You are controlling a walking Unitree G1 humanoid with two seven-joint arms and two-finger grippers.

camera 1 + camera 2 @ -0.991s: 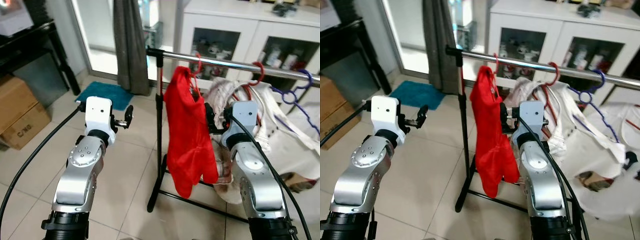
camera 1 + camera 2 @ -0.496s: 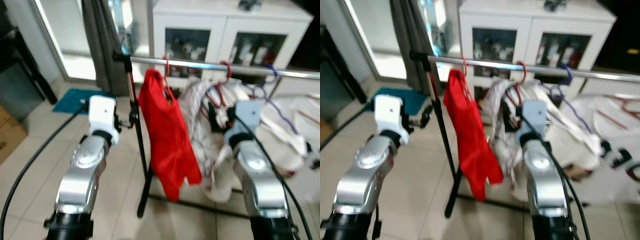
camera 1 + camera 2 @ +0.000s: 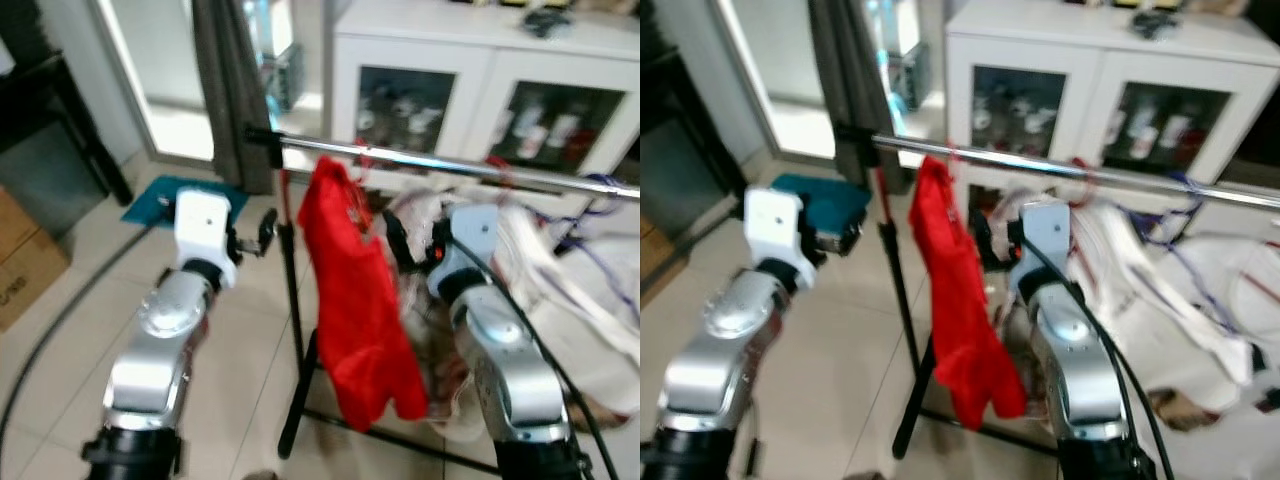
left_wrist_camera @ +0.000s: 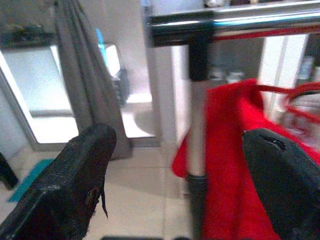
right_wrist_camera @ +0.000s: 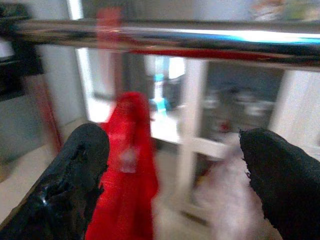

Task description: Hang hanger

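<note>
Red garment [image 3: 362, 300] on its hanger hangs from the chrome rail [image 3: 450, 165] near the black upright post [image 3: 296, 330]. Left gripper [image 3: 262, 228] and right gripper [image 3: 412, 243] flank it, both spread, holding nothing.

- A lived-in home room, tiled floor [image 3: 60, 330].
- Clothes rack [image 3: 420, 162] hung with a red garment [image 3: 360, 300] and pale laundry [image 3: 560, 290].
- White cabinet [image 3: 470, 80] with glass doors, small items behind them.
- Grey curtain [image 3: 232, 90] beside a bright glass door [image 3: 165, 70].
- Teal mat [image 3: 155, 200] and cardboard box [image 3: 25, 260] on the floor.
</note>
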